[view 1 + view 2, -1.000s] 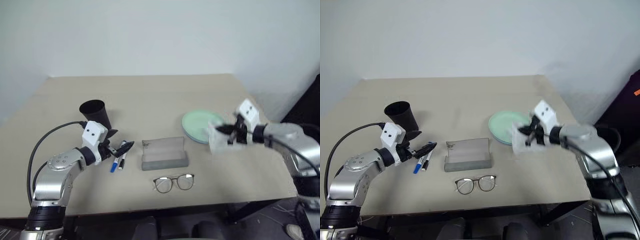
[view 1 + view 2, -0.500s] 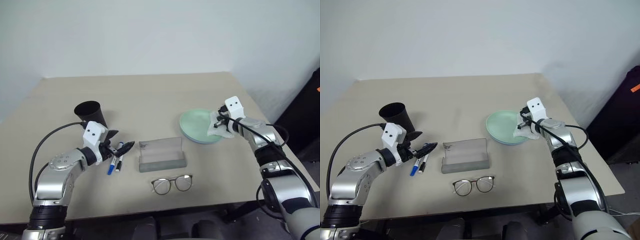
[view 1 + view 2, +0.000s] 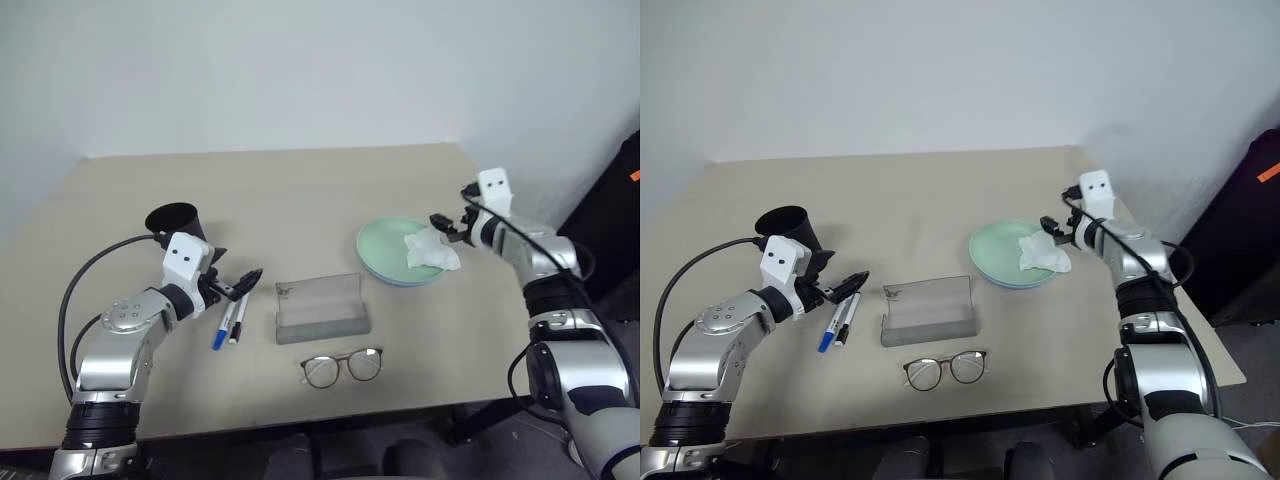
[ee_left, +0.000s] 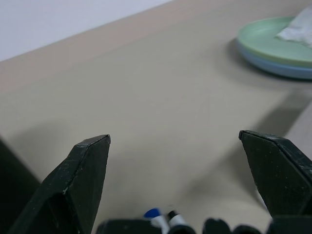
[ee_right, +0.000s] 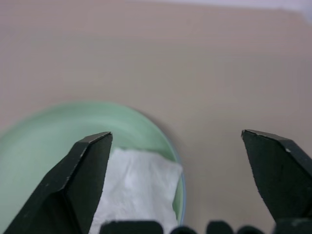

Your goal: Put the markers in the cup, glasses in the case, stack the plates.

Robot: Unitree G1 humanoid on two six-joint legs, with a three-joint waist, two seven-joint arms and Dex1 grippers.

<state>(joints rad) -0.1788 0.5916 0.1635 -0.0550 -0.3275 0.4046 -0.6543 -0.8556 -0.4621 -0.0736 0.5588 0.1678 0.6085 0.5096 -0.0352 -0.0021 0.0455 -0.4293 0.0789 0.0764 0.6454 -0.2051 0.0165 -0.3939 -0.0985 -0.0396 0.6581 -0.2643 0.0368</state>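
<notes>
White tissue [image 3: 432,249] lies on the stacked plates [image 3: 385,248], right of centre, right gripper [image 3: 447,224] splayed empty beside it; left gripper [image 3: 238,284] agape over markers [image 3: 229,320] lower left, could nudge them rolling.

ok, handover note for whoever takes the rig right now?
Left gripper: jaws open, empty, over the markers.
Right gripper: jaws open, empty, beside the tissue.
Markers lie on the table between cup and case. Cup upright, empty as far as visible. Case open; glasses on the table in front of it.
Done: plates stacked, green on blue, with the tissue lying on top.
Left: both markers into cup, glasses into case.
</notes>
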